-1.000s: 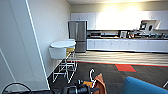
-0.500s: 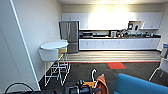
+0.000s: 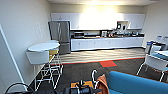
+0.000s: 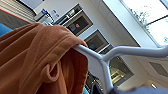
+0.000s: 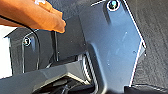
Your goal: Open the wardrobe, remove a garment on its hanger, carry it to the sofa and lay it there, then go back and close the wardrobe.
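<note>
Kitchen counter (image 3: 107, 41) now sits centred; blue sofa (image 3: 135, 83) enters beside garment (image 3: 102, 83).

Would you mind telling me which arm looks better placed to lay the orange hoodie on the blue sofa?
Probably the left: its wrist view shows the hoodie on the hanger close by, with the sofa just right of it in the head view.

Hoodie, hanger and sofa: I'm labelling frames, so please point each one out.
hoodie (image 4: 37, 62), left wrist view, on the draped orange cloth.
hanger (image 4: 92, 56), left wrist view, on its white shoulder bar.
sofa (image 3: 135, 83), head view, on the blue backrest.
</note>
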### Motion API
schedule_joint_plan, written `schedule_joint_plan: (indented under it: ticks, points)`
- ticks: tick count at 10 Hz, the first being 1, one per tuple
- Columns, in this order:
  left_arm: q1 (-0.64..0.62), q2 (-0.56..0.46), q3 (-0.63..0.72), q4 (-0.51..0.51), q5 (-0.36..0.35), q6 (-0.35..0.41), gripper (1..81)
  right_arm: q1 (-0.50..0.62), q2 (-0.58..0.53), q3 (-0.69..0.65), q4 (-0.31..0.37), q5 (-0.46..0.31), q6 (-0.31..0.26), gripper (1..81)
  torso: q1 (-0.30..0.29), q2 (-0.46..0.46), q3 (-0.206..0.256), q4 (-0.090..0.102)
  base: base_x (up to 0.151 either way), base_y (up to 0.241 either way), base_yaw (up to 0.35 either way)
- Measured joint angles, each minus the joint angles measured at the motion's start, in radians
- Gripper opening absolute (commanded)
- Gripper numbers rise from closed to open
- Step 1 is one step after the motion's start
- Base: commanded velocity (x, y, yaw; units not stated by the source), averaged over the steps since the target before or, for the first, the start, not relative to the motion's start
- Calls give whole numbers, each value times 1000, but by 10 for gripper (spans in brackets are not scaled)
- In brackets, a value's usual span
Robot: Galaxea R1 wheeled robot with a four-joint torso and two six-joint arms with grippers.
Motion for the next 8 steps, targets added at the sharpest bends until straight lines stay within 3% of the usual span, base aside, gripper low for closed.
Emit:
schedule_joint_plan:
  ticks: [6, 7, 8]
  points:
    - [16, 9, 0, 4, 0, 0, 10, -1, 0, 0, 0, 0, 0, 811, 0, 0, 0, 4, 0, 0, -243]
    - [16, 9, 0, 4, 0, 0, 10, -2, 0, 0, 0, 0, 0, 811, 0, 0, 0, 19, 0, 0, -243]
    - [16, 10, 0, 4, 0, 0, 10, -3, 0, 1, 0, 0, 0, 811, 0, 0, 0, 50, 0, 0, -243]
